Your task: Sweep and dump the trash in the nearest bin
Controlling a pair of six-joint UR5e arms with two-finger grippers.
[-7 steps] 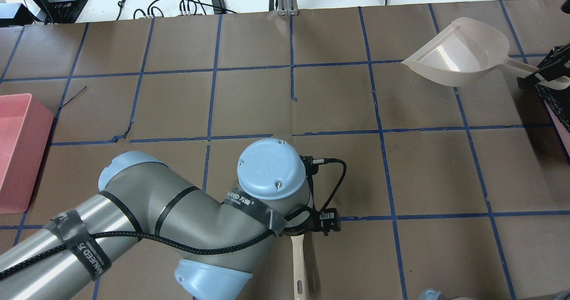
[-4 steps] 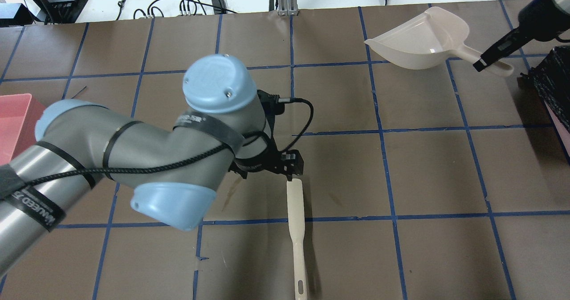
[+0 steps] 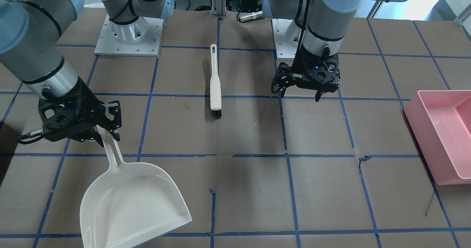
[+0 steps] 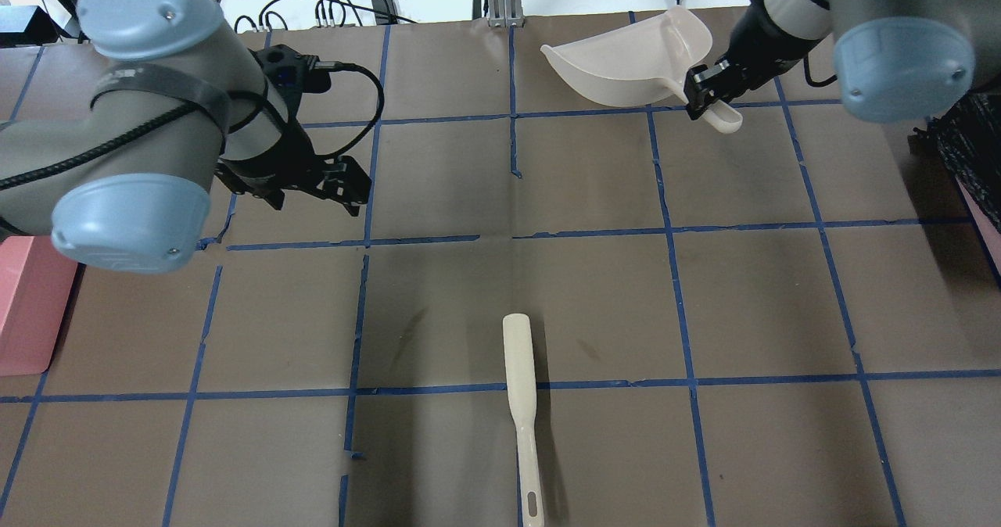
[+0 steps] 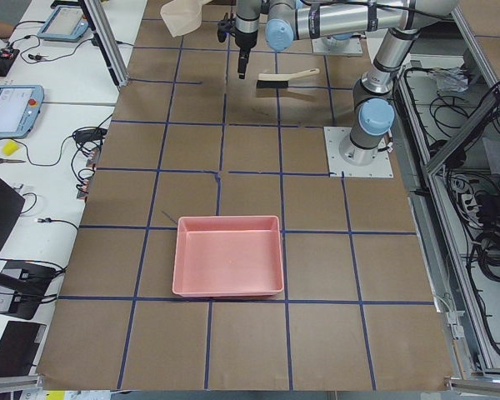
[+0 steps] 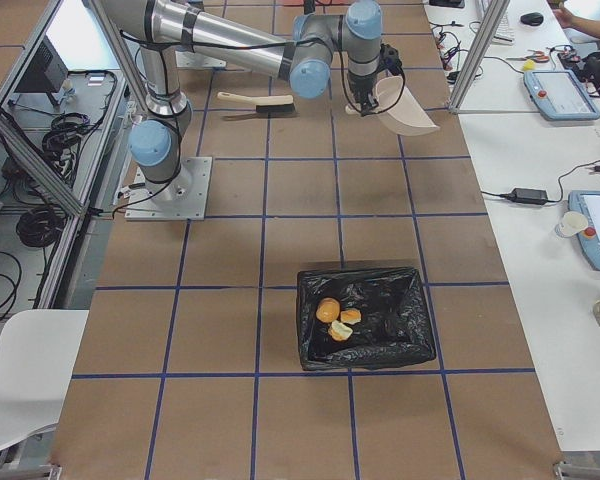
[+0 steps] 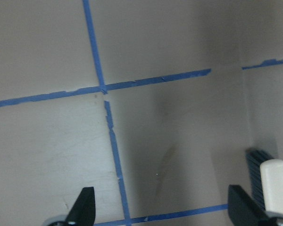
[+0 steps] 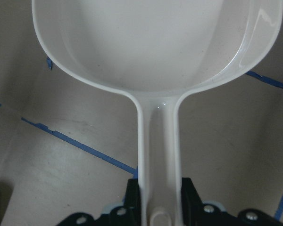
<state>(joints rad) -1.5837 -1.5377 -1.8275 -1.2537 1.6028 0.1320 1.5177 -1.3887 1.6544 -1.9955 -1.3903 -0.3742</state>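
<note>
Judging by looks, the trash (image 6: 338, 318), one smooth tan-orange potato-shaped lump and two torn bread-like chunks, pale inside, is light, soft and crumbly, better scooped from beneath than pinched. It lies in the black-lined bin (image 6: 416, 342) at the right end of the brown worktop (image 6: 220, 300). Well apart from it, the right claw (image 8: 158, 188) clenches the handle of the white plastic dustpan (image 4: 626, 62), and the left claw (image 3: 299, 93) hangs released, empty.

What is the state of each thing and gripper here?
White plastic dustpan: empty, held by handle.
Cream-handled black-bristled brush: lying flat, unheld.
Pink rectangular plastic bin: empty.
Black bag-lined bin: holds three orange food pieces.
Left gripper: jaws open, empty.
Right gripper: jaws shut on dustpan handle.
</note>
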